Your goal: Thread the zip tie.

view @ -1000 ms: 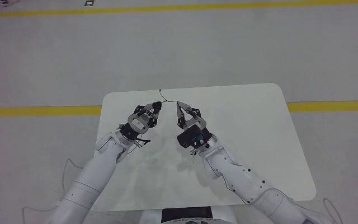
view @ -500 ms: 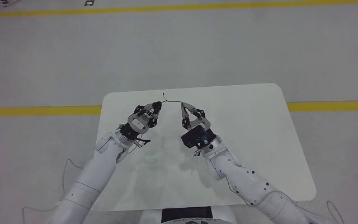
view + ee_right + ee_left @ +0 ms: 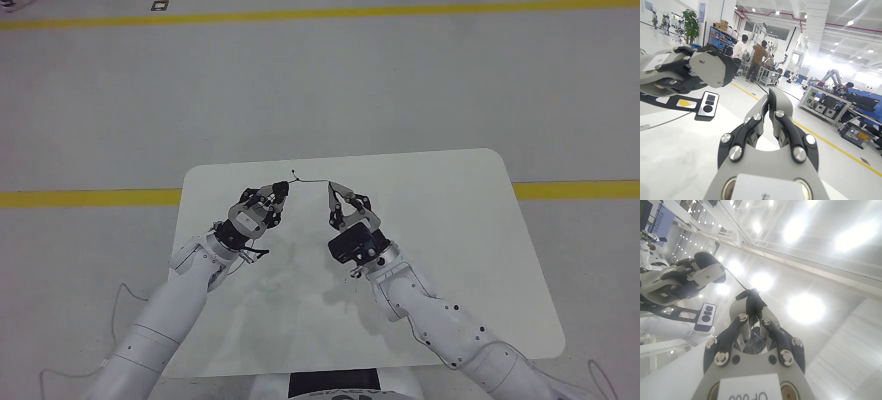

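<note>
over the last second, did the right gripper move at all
Yes. In the top view the right gripper, shut on the zip tie, has shifted toward the table's right edge, away from the left gripper, which has kept its place.

Wrist label [image 3: 750,386]: print cut off, unreadable.

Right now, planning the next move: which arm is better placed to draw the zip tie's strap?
Probably right: the right gripper is shut on the zip tie strap, while the left gripper pins its other end as anchor.
</note>
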`<state>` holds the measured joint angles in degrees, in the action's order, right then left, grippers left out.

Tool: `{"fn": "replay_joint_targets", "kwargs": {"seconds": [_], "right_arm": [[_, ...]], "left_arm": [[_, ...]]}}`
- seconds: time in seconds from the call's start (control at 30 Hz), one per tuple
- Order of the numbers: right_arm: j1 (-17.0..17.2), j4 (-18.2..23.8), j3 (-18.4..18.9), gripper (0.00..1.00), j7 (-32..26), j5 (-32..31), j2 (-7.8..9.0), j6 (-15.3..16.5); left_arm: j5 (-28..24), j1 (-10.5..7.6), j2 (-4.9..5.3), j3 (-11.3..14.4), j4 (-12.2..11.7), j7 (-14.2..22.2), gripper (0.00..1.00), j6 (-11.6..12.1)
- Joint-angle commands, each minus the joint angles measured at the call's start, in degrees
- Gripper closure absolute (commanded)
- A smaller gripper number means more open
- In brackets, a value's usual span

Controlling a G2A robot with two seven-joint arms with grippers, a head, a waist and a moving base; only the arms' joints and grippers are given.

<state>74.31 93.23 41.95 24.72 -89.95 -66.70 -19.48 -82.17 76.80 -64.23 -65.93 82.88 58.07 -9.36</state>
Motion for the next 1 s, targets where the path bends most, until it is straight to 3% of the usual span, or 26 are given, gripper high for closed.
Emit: {"fn": "replay_joint_targets", "kwargs": {"seconds": [0.0,0.97], "right_arm": [[0.12,0.08,0.13,1.0,-0.24,0.0,0.13,0.0],[0.72,1.57,0.51,1.0,-1.94,0.0,2.66,0.0]], "left_arm": [[0.0,0.0,0.0,0.0,0.0,0.0,1.0,0.0],[0.0,0.0,0.0,0.0,0.0,0.0,1.0,0.0]]}}
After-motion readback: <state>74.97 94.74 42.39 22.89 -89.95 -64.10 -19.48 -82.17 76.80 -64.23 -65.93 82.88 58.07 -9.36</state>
